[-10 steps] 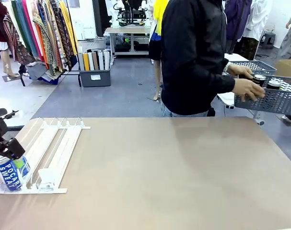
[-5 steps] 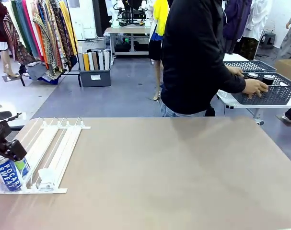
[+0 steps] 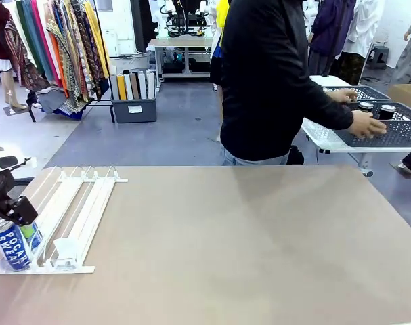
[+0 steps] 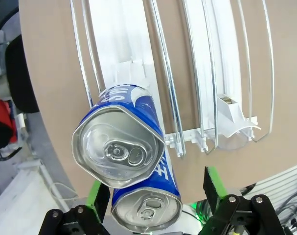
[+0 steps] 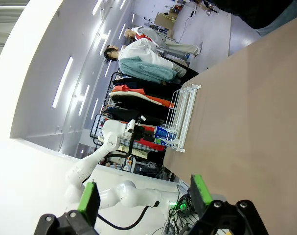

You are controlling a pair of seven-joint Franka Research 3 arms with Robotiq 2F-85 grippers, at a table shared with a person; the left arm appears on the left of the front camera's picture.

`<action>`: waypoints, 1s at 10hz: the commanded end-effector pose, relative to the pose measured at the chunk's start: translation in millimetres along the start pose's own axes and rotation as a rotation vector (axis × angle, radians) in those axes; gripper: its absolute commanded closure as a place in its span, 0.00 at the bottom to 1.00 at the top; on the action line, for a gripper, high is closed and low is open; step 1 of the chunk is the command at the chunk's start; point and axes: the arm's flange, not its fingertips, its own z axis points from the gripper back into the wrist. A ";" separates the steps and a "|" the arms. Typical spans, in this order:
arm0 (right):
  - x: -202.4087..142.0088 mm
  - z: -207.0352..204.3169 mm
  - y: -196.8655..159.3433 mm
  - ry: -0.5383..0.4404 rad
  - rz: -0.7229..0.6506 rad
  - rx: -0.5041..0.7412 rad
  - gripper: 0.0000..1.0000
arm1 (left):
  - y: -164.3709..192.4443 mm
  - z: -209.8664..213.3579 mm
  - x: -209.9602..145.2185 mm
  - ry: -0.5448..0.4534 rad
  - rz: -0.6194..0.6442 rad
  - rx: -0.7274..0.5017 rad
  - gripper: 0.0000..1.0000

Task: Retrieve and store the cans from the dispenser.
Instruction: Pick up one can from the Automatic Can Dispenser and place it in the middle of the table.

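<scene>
Left jaws apart over two blue cans (image 4: 120, 142) at the dispenser's (image 3: 70, 210) low end.
The cans stand one behind the other in its outer lane, the nearer between the green pads (image 4: 213, 188), seemingly untouched. Right jaws apart too, holding nothing. Beyond the counter (image 3: 246, 237), a person's hand (image 3: 368, 125) rests on a grey basket (image 3: 395, 135) with two dark cans (image 3: 366, 107).

The dispenser (image 3: 70, 210) lies on the left part of the table (image 3: 259, 257), low end toward the robot. A pair of cans (image 3: 12, 245) stands one behind the other at the low end of its leftmost lane, the left gripper (image 3: 15, 211) just above them. Behind the far edge, right of middle, stands a person (image 3: 273, 81), and farther right a basket (image 3: 395, 135) holding two further cans (image 3: 366, 107) sits on a side table (image 3: 320, 135).
</scene>
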 end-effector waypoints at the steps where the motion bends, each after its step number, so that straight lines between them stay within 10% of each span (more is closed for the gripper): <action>1: 2.0 0.8 1.9 -0.003 0.023 0.011 0.00 | -11.9 -42.6 -61.0 -0.013 0.022 0.052 0.14; 2: 2.0 0.8 1.9 -0.003 0.023 0.011 0.00 | -12.1 -41.9 -61.1 -0.001 0.030 0.057 0.74; 3: 2.0 0.8 1.9 -0.003 0.023 0.011 0.00 | -12.5 -41.8 -61.1 0.006 0.031 0.055 1.00; 10: 2.0 0.8 1.9 -0.003 0.023 0.011 0.00 | -7.2 -30.2 -63.1 0.018 0.066 0.052 1.00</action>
